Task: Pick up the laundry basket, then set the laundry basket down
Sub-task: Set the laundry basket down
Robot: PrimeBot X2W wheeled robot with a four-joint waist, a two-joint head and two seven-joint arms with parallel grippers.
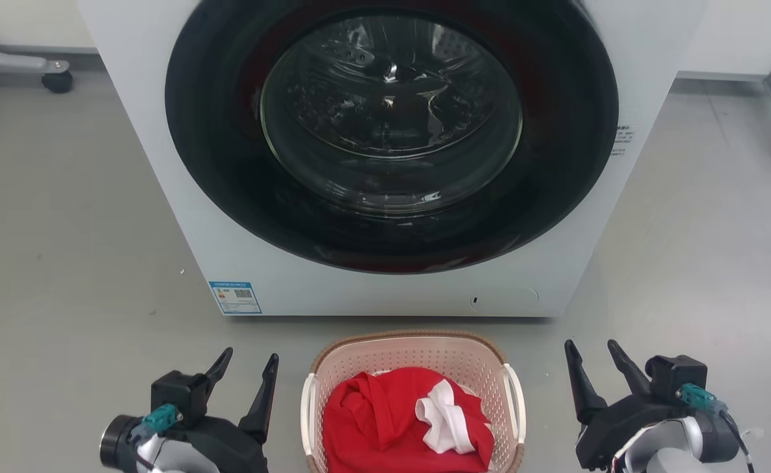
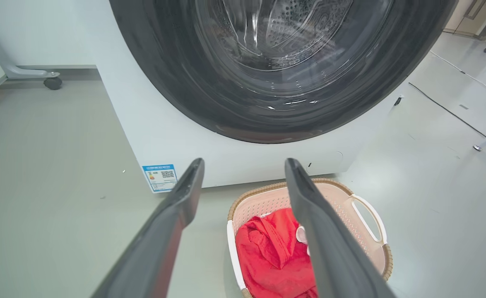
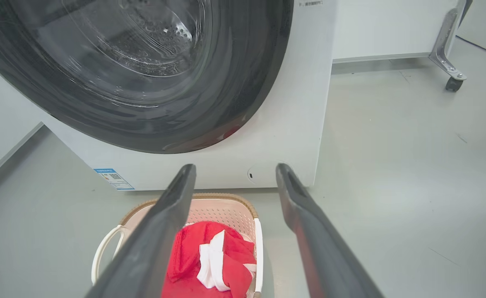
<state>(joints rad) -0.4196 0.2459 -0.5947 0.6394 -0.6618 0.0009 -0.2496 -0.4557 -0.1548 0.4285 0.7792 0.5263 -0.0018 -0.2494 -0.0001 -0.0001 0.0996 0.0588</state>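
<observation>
So the laundry basket [image 1: 425, 358] is sitting on the floor [image 1: 64, 263] right in front of the washing machine [image 1: 385, 292], just shy of its bottom edge, and it lands pretty much dead centre between the two hands. The left hand [image 1: 249, 356] is off to the basket's left, and the right hand [image 1: 590, 345] is off to its right and a bit further away. Neither one is touching it. Both hands have their fingers spread apart with nothing in them, tips pointing toward the machine.

From the left wrist, the left hand [image 2: 244, 162] looks along at the machine's front, and the basket [image 2: 263, 203] sits lower right, partly behind one finger. From the right wrist it's mirrored: the right hand [image 3: 235, 166] has the basket [image 3: 222, 213] at lower left, behind its left finger.

Inside the basket there's a crumpled red garment [image 1: 372, 420] with a white cloth [image 1: 444, 417] lying on top. The white handles [image 1: 515, 401] on each side face the hands. The machine door is shut, and there's a blue label [image 1: 235, 297] at its lower left corner.
</observation>
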